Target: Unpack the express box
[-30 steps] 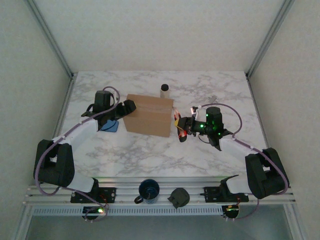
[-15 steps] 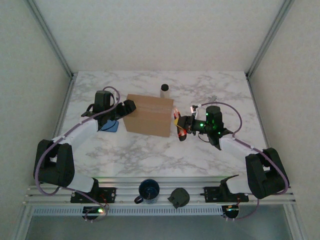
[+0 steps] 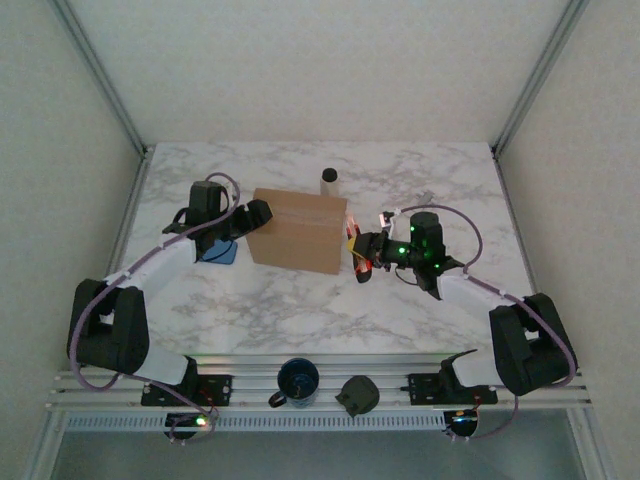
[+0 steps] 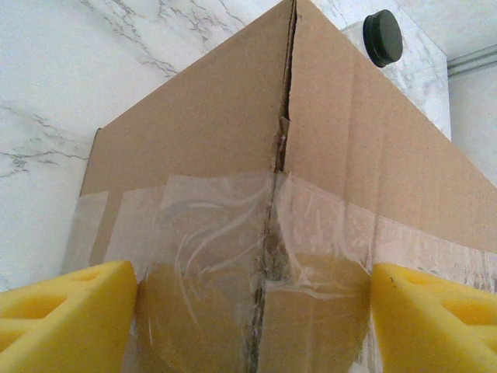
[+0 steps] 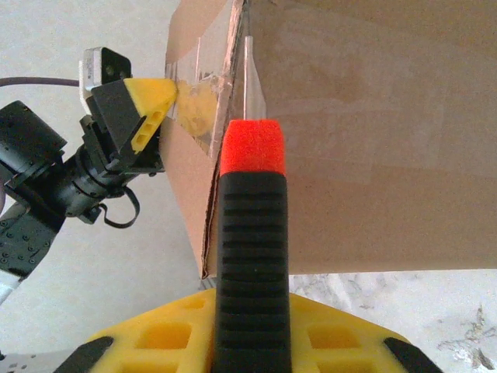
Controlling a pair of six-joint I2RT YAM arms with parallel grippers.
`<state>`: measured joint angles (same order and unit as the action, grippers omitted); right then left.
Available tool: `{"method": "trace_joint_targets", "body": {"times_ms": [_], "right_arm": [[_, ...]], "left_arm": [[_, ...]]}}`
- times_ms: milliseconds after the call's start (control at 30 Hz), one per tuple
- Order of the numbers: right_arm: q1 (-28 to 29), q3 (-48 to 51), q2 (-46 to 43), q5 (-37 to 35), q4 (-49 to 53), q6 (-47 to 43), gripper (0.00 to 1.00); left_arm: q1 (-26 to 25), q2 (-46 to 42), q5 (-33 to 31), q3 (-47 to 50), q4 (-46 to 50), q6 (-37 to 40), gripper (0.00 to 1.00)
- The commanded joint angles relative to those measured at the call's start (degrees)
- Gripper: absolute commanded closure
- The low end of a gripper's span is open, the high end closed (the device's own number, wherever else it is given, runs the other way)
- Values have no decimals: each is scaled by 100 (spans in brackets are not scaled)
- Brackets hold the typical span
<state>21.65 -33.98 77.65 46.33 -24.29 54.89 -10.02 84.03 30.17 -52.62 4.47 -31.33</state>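
Crinkling tape (image 4: 256, 233) on cardboard express box (image 4: 233, 116)

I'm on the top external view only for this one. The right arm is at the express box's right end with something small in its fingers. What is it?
Observer: The right fingers clamp a knife, black ribbed handle, red tip toward the express box.
Operator: Is the left end taped?
Observer: Yes, wrinkled clear tape crosses the flap seam there; farther along, the seam is a bare gap.
Operator: And the left fingers?
Observer: The yellow left fingers stand wide apart, one each side of that taped seam.
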Motion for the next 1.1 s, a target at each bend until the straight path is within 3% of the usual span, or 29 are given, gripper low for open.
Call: {"method": "trace_joint_targets", "body": {"times_ms": [0,1067], "right_arm": [[189,-101,88,151,-5,21,100],[769,370,-497,-187,-27,552,100]], "left_arm": [[-50,143,35,287,846,22,24],[-61,248,-576,437,788,-239,25]]}}
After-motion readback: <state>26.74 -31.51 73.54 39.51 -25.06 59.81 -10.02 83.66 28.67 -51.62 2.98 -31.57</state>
